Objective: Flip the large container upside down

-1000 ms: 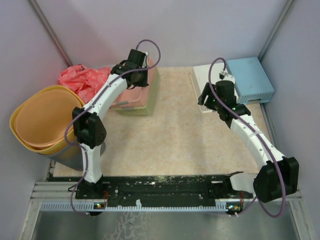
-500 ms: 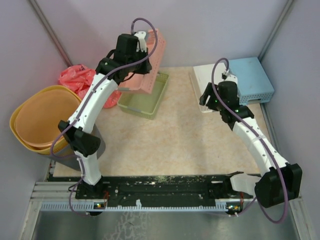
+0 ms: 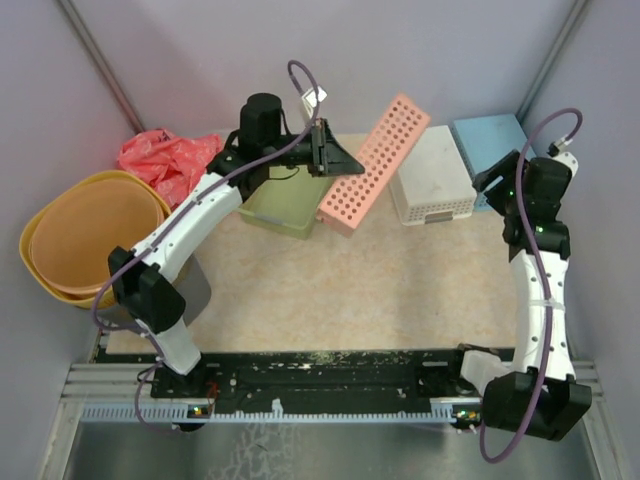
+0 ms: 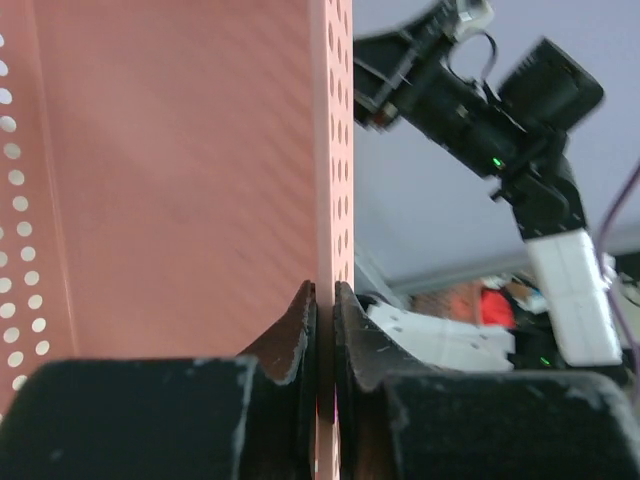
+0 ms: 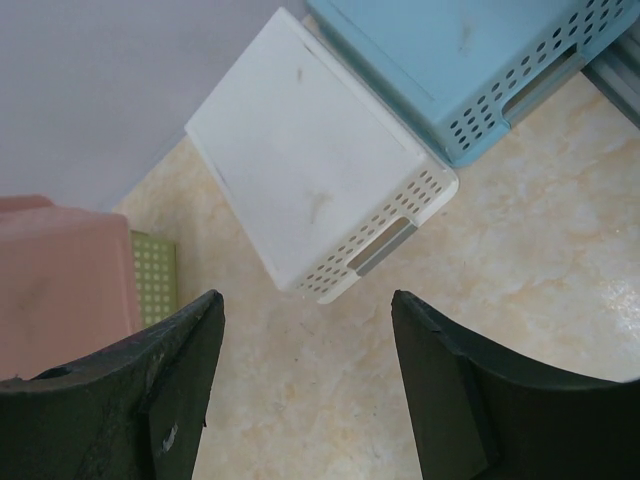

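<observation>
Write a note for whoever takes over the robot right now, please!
Left gripper: shut on the pink basket wall, holding it tilted beside the green basket.
Right gripper: open, empty, facing the white basket.
White basket and blue basket lie bottom up at far right.
Done: pink basket gripped, partly tipped.
Left: finish the flip, set it down bottom up.

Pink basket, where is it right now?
In the top view, the pink basket leans tilted at the back middle, clamped in the left gripper, between the green basket and the white basket.

Large container [image 3: 372, 162] left of upturned basket [image 3: 432, 172], tubs [image 3: 85, 235] far left
</observation>
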You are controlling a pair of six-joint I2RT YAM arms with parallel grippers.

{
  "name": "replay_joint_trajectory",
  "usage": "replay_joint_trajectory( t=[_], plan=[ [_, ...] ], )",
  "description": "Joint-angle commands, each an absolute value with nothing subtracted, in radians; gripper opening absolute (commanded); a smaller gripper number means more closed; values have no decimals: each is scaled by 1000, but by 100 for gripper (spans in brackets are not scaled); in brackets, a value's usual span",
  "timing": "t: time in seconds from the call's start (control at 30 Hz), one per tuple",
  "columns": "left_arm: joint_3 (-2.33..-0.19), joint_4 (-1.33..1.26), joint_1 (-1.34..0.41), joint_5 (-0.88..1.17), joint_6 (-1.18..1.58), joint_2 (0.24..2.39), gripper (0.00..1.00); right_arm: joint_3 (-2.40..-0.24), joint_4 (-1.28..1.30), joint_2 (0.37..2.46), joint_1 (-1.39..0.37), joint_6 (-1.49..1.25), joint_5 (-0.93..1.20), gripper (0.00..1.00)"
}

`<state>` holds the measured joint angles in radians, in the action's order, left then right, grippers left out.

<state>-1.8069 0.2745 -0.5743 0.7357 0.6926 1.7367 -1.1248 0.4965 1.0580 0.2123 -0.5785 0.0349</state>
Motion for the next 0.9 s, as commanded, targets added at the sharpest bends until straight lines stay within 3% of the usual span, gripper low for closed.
replay_joint_trajectory(
  t=[0.0,0.3,0.43,0.57,0.87],
  plan=[
    [-1699,-45,-617,1038,899,1736,0,-1201,511,1027,210,-573,-12,68],
    [-1332,-678,-635,1233,1317,1733,0,-1190,499,1005,210,-578,-7,68],
    [-1219,-1303,-637,1286,1837,1854,0,-1180,494,1005,210,-580,-1,68],
    [-1262,-1785,-643,1302,2252,2035,0,-1168,484,1004,210,-586,14,68],
    [-1213,-1628,-669,1323,2078,2114,0,-1158,469,993,210,-589,14,68]
  ],
)
